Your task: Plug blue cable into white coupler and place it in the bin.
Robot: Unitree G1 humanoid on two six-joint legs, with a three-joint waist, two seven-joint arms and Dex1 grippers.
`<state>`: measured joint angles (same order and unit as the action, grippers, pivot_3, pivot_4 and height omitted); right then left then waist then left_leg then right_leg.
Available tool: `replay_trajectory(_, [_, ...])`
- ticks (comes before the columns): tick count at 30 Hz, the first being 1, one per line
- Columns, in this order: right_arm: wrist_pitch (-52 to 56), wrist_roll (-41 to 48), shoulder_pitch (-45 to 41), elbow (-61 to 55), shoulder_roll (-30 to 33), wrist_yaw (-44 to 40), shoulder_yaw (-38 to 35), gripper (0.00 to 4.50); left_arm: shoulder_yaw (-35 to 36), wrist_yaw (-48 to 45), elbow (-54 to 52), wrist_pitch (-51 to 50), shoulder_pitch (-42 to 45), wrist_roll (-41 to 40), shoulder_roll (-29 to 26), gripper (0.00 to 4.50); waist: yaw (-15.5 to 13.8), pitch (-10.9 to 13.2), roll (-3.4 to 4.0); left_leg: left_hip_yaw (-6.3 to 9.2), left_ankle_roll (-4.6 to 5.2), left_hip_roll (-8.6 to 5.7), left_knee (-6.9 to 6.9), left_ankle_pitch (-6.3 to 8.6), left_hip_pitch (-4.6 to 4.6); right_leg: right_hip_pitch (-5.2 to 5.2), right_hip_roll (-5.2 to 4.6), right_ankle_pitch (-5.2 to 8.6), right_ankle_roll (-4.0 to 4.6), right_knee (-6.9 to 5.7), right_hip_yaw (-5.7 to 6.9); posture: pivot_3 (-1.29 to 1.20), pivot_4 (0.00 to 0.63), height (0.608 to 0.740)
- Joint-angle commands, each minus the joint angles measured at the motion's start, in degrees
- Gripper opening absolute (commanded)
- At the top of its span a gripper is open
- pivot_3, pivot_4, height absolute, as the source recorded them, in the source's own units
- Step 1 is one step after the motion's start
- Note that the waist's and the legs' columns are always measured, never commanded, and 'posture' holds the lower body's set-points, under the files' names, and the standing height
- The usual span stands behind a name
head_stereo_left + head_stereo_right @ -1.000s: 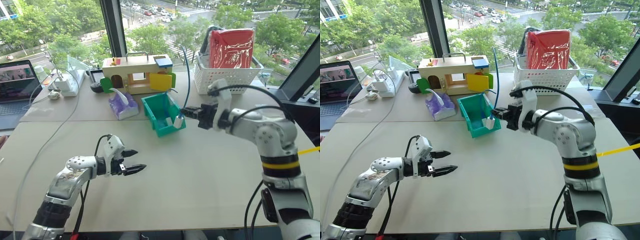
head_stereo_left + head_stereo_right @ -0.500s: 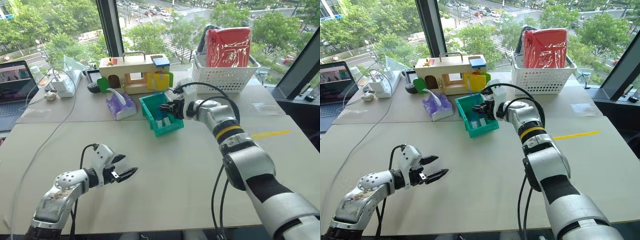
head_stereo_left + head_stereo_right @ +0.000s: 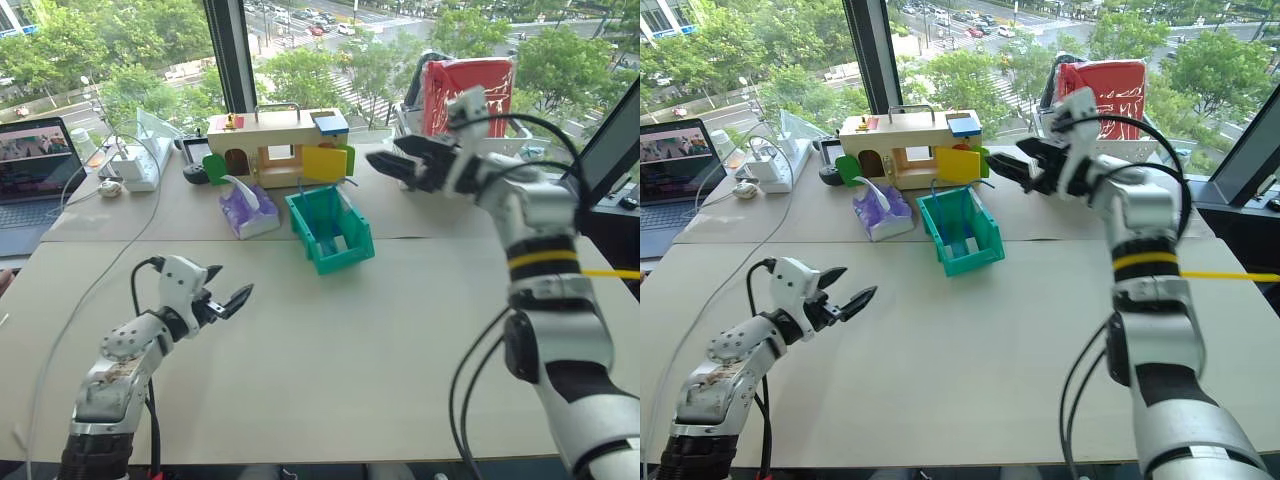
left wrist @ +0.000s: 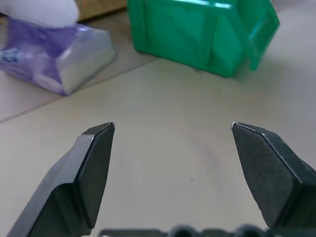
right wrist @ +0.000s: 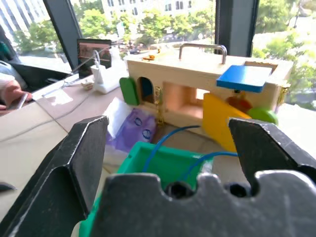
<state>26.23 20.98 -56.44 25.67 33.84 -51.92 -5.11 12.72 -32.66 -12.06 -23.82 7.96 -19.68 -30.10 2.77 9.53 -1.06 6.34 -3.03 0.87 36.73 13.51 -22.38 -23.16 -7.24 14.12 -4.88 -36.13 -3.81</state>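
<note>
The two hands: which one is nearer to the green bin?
The right hand, raised just beyond the bin by the wooden toy house. The left hand hovers over bare table, farther away.

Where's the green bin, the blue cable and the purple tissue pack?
green bin [image 3: 983, 262], right eye view, front rim.
blue cable [image 5: 163, 142], right wrist view, loop rising over the bin's rim.
purple tissue pack [image 3: 247, 212], left eye view, purple side.

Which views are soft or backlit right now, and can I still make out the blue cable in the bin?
Left wrist view: bin and tissue pack soft, fingers sharper. Right wrist view: own fingers sharp, window backlight bright, blue cable still readable arching out of the bin. Eye views: even daylight, no glare on the table.
</note>
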Motion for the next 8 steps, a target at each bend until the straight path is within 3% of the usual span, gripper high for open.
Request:
replay_trajectory(1, [-0.07,-0.24,17.21,-18.91,6.17,-1.2,-2.43,4.47,2.57,-2.32,1.16,1.06,0.02,-2.38,-1.39,4.07,-0.08,0.0,0.01,-0.04,0.01,-0.01,-0.01,0.01,-0.03,-0.04,-0.02,0.0,0.0,0.01,-0.01,0.0,0.15,0.74])
replay_trajectory(5, [-4.09,-2.69,33.95,-30.38,1.96,6.44,-2.03,4.47,1.81,-2.97,3.14,1.72,0.82,-2.32,-0.96,4.07,1.03,0.01,0.01,-0.11,0.06,0.01,0.02,0.03,0.07,-0.11,-0.02,0.01,0.0,0.02,-0.04,0.0,0.15,0.74])
replay_trajectory(8, [-4.37,-3.45,38.02,-31.6,-1.59,11.01,-2.65,4.47,-0.45,-5.14,4.63,-2.43,1.42,-3.37,-1.98,4.07,1.53,0.02,0.02,-0.17,0.02,0.0,0.03,0.0,0.32,0.0,-0.02,-0.04,0.07,-0.11,-0.11,0.0,0.15,0.74])
